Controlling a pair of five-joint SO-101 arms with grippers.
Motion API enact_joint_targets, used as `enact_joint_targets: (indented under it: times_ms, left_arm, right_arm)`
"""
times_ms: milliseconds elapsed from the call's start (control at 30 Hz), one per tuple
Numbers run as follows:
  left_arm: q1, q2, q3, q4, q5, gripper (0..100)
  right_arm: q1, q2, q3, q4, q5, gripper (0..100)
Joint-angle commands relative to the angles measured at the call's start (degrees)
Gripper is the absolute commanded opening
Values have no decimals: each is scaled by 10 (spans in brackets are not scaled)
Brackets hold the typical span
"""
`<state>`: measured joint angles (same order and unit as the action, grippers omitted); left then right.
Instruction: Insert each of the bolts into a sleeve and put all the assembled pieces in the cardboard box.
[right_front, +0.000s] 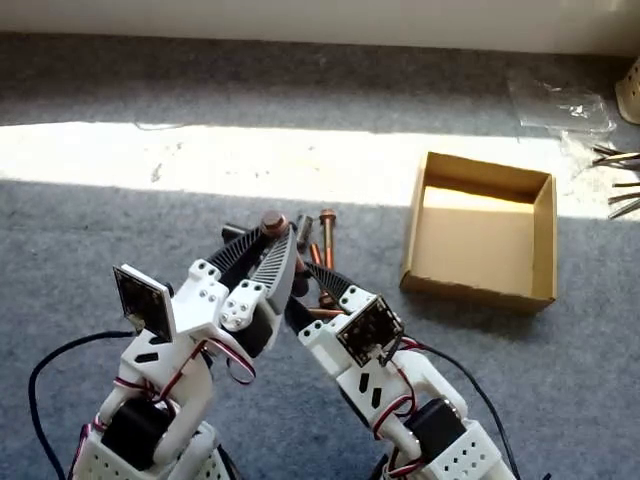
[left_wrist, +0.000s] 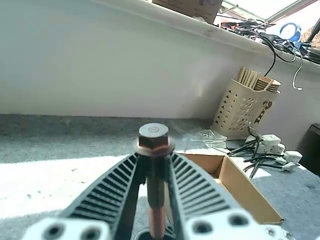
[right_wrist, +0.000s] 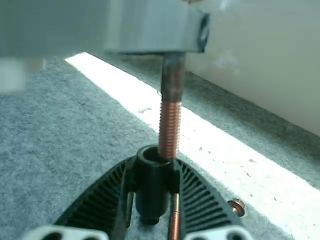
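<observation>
clamping the bolt (left_wrist: 154, 139), left gripper (left_wrist: 154, 159) holds its tip atop the sleeve (right_wrist: 149, 192) pinched by right gripper (right_wrist: 153, 166).

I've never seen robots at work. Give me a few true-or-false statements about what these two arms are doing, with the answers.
1. The left gripper is shut on an upright bolt. True.
2. The right gripper is open and empty. False: it is shut on a black sleeve.
3. The cardboard box already holds assembled pieces. False: its floor is bare.
4. The held bolt's threaded tip is at the mouth of the sleeve. True.
5. More loose bolts lie on the carpet beyond the grippers. True.
</observation>
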<state>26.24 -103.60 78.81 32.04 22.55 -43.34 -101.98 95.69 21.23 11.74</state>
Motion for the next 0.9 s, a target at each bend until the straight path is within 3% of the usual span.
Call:
enact_joint_targets:
  times_ms: [0,867]
  left_arm:
    - [10,-3,-7,-15,4,4]
    - [-27,-4,-8,97,6,4]
  right_arm:
    - [7,-9,58,-22,4,3]
    - [7,-9,58,-22,4,3]
